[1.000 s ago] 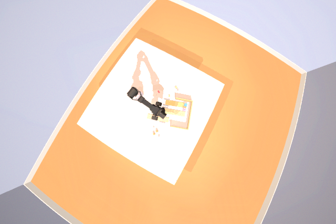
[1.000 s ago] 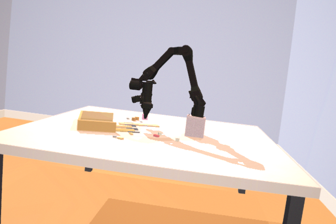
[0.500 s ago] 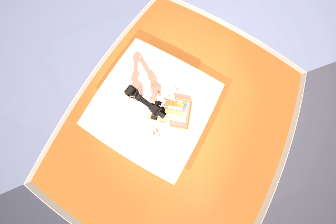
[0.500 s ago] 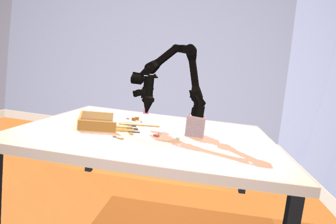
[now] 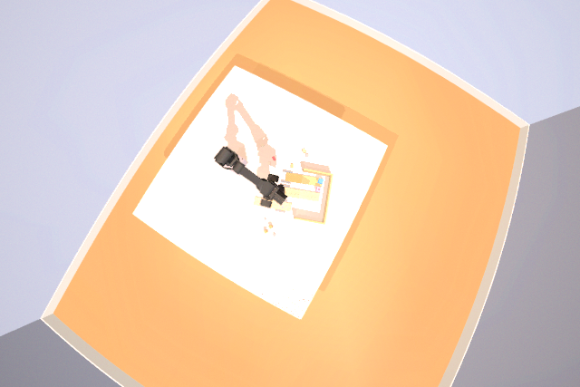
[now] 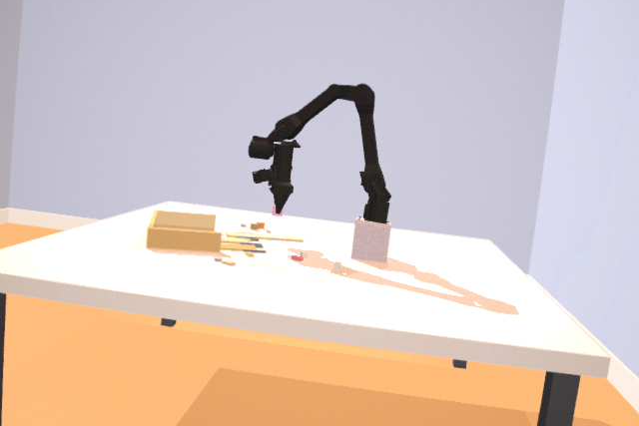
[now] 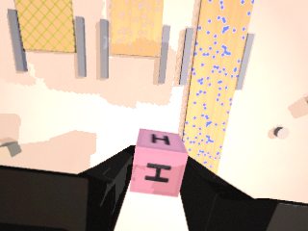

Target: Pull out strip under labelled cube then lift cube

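The labelled cube (image 6: pixel 275 212) (image 7: pixel 159 174) is pink with a black H. My gripper (image 7: pixel 156 154) is shut on it and holds it above the table, in front of the strip ends. The blue-dotted strip (image 7: pixel 212 87) (image 6: pixel 273 237) lies between two grey rails and reaches much farther out than the others. The grey-dotted strip (image 7: pixel 137 29) and the cross-hatched strip (image 7: pixel 46 26) end between their own rails. In the top view the arm hides the gripper tips and the held cube.
An open-topped wooden box (image 5: pixel 327 195) (image 6: pixel 183 238) stands at the strips' far ends. A blue object (image 5: pixel 320 180) and a small pink one (image 5: pixel 318 188) show inside. Orange blocks (image 6: pixel 257 225), a red piece (image 6: pixel 297 257) and pale cubes lie around on the table.
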Motion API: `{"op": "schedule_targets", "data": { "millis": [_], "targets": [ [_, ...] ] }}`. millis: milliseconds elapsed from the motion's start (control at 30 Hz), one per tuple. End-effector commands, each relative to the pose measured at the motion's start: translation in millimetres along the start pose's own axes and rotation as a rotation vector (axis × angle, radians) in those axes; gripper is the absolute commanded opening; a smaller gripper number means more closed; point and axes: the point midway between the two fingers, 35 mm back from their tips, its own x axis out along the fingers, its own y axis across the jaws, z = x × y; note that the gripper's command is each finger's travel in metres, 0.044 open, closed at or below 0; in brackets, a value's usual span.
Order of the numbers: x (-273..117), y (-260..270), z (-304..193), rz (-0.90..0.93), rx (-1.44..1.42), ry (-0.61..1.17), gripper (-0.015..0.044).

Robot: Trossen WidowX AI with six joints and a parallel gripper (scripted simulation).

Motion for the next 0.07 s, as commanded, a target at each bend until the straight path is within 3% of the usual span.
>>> {"op": "schedule_targets", "data": {
  "millis": [0, 33],
  "targets": [
    [-0.8, 0.6, 0.1, 0.003, 0.006, -0.001, 0.0],
    [-0.8, 0.6, 0.1, 0.003, 0.006, -0.001, 0.0]
  ]
}}
